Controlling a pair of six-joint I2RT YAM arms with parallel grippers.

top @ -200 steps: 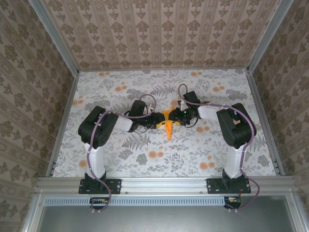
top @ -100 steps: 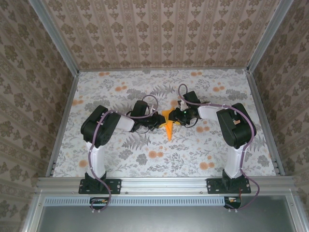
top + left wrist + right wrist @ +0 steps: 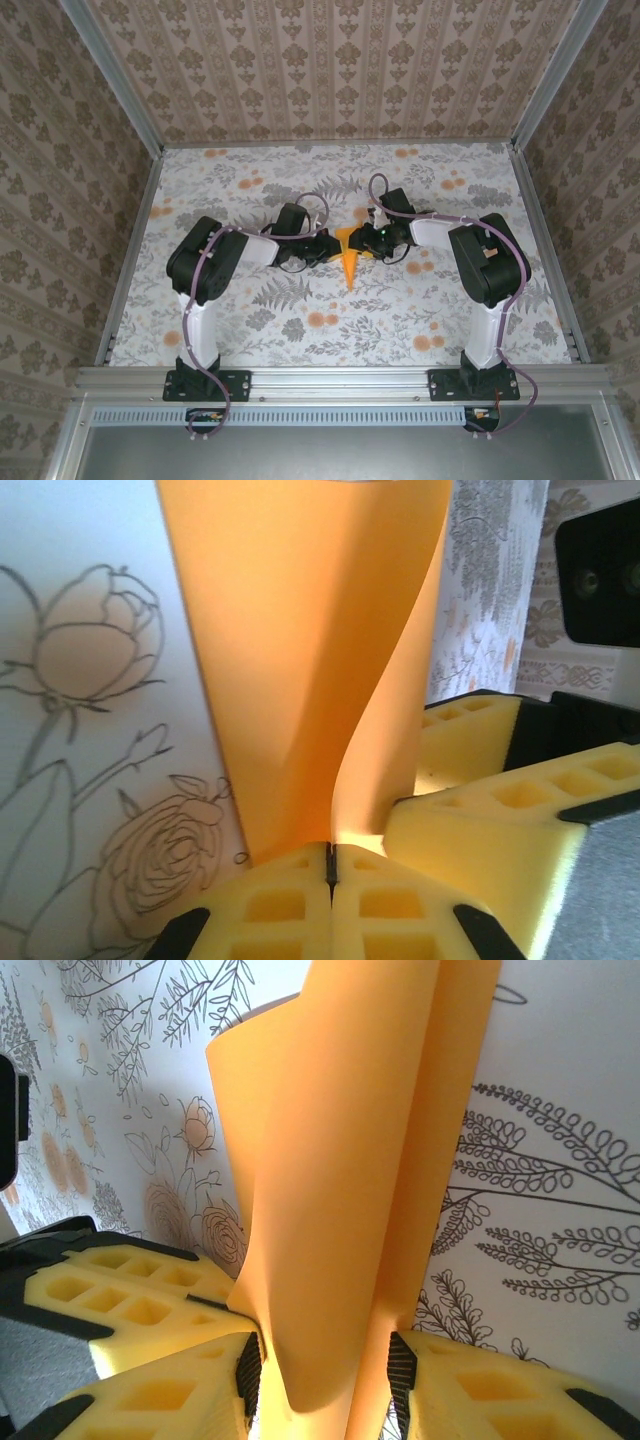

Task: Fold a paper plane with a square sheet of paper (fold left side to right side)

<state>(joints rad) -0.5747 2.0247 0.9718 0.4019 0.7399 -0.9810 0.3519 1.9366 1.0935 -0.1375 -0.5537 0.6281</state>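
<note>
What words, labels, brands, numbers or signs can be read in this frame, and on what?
None can be read.
The orange paper is plain.
The table cover and walls carry only floral patterns.
A small tan patch on the right arm is too small to read.

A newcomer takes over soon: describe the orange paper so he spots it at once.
On the floral table, look at its middle. There the left end effector and right end effector hold the orange paper. It is plain, bright and tapers to a point toward the near edge, unlike the pale printed flowers around it.
</note>
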